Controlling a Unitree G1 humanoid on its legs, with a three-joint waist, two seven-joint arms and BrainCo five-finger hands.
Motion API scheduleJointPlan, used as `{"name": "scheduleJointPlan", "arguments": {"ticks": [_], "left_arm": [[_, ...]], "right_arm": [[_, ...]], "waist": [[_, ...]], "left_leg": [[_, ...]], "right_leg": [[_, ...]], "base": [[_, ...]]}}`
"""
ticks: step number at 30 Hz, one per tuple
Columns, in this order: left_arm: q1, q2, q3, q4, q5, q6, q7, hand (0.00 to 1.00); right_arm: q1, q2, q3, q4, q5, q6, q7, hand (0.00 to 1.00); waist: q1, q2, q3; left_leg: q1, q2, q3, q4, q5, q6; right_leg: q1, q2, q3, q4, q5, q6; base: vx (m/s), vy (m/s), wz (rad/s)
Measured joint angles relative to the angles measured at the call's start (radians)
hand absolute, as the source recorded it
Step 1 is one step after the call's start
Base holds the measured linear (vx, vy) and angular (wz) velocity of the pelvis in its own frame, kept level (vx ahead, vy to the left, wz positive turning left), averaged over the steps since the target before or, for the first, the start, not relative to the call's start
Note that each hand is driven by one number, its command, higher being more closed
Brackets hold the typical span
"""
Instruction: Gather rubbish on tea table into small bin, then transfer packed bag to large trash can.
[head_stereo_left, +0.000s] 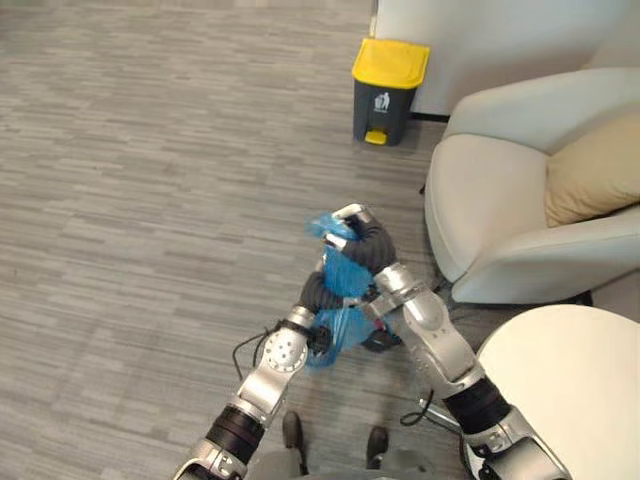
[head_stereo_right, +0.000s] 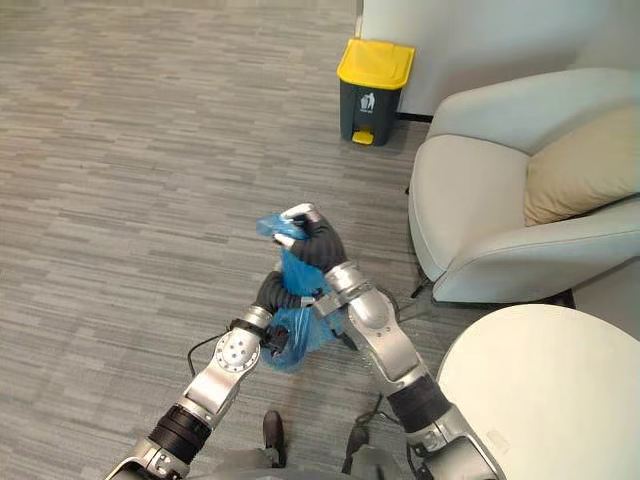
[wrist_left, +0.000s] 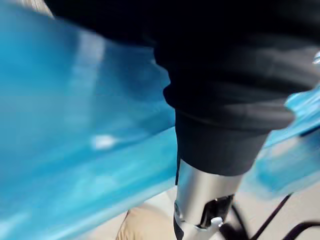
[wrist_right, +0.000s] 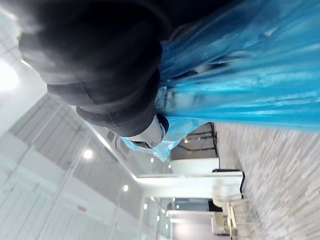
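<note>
Nearest, the blue bag (head_stereo_left: 336, 272) hangs above the floor, its neck clamped in the right hand (head_stereo_left: 358, 238). The left hand (head_stereo_left: 318, 292) sits against its middle, and I cannot tell its grip. This looks like the transfer step: next, carry it to the yellow-lidded trash can (head_stereo_left: 388, 90), well ahead by the armchair (head_stereo_left: 500, 200).

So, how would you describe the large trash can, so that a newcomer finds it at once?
Start at the pale armchair with the tan cushion. Past its far left corner, by the white wall, the trash can stands on the grey floor. It is dark grey with a yellow lid and yellow pedal, the only yellow thing here.
</note>
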Motion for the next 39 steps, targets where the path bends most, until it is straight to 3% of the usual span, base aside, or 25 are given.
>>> {"name": "scheduleJointPlan", "arguments": {"ticks": [3,4,13,14,20,25,26,29,34,39], "left_arm": [[-0.004,-0.009,-0.008,0.032,0.014,0.001,-0.001,0.00],[-0.003,-0.008,-0.009,0.051,0.021,-0.002,-0.001,1.00],[0.001,0.017,-0.008,0.202,0.080,-0.021,0.004,1.00],[0.000,0.017,-0.008,0.202,0.079,-0.022,0.005,1.00],[0.000,0.014,-0.003,0.192,0.012,-0.017,0.033,1.00],[0.046,0.013,0.043,0.079,-0.060,-0.013,0.050,1.00],[0.081,0.013,0.076,0.043,-0.070,-0.013,0.063,1.00],[0.140,0.014,0.162,0.004,-0.078,-0.013,0.067,1.00],[0.231,0.027,0.320,-0.031,-0.097,-0.014,0.088,1.00],[0.308,0.040,0.426,-0.038,-0.120,-0.017,0.090,1.00]], "right_arm": [[-0.015,-0.002,0.031,0.001,0.000,0.017,-0.001,1.00],[-0.038,-0.009,0.044,0.009,0.000,0.030,-0.002,1.00],[-0.100,-0.031,0.139,0.042,0.032,0.044,0.004,1.00],[-0.105,-0.031,0.144,0.042,0.033,0.044,0.006,0.00],[-0.114,-0.031,0.176,0.041,0.030,0.030,0.027,0.00],[-0.051,-0.045,0.168,-0.008,-0.158,-0.016,0.029,0.00],[0.014,-0.067,0.158,-0.014,-0.240,-0.040,0.038,0.00],[0.135,-0.129,0.119,-0.014,-0.373,-0.050,0.042,0.00],[0.322,-0.266,0.018,-0.014,-0.474,-0.088,0.048,0.00],[0.514,-0.317,-0.154,-0.014,-0.558,-0.116,0.043,0.00]], "waist": [[0.000,-0.001,-0.001],[-0.001,-0.001,-0.001],[0.018,-0.003,-0.003],[0.018,-0.003,-0.003],[0.014,-0.005,-0.032],[0.013,-0.005,-0.032],[0.013,-0.005,-0.033],[0.014,-0.005,-0.034],[0.018,-0.005,-0.034],[0.016,0.001,-0.040]], "left_leg": [[0.005,-0.001,0.007,-0.002,0.004,0.005],[0.005,0.000,0.014,-0.003,0.006,0.008],[0.006,0.024,0.027,-0.010,0.018,-0.009],[0.006,0.025,0.027,-0.010,0.019,-0.010],[0.012,0.030,0.023,-0.009,0.026,-0.008],[0.023,0.030,0.018,-0.004,0.028,-0.010],[0.030,0.030,0.011,-0.009,0.027,-0.010],[0.033,0.026,-0.002,-0.011,0.027,-0.010],[0.030,0.020,-0.008,-0.011,0.024,-0.014],[0.013,0.020,-0.029,-0.011,0.020,-0.011]], "right_leg": [[0.008,0.003,0.014,-0.024,0.024,0.001],[0.007,0.006,0.023,-0.032,0.034,0.000],[0.009,0.035,0.048,-0.065,0.069,-0.013],[0.009,0.037,0.048,-0.067,0.070,-0.013],[0.027,0.048,0.049,-0.093,0.083,-0.019],[0.045,0.052,0.046,-0.101,0.085,-0.022],[0.054,0.052,0.041,-0.101,0.085,-0.022],[0.062,0.048,0.028,-0.100,0.079,-0.015],[0.063,0.044,0.024,-0.099,0.071,-0.006],[0.060,0.042,0.020,-0.108,0.066,-0.010]], "base": [[-0.07,0.054,-0.16],[-0.06,0.035,-0.17],[-0.05,-0.002,-0.10],[0.00,-0.017,-0.05],[0.02,-0.005,-0.02],[0.01,0.008,0.03],[-0.01,0.013,0.08],[-0.03,0.024,0.14],[-0.03,0.027,0.06],[-0.01,0.014,0.10]]}}
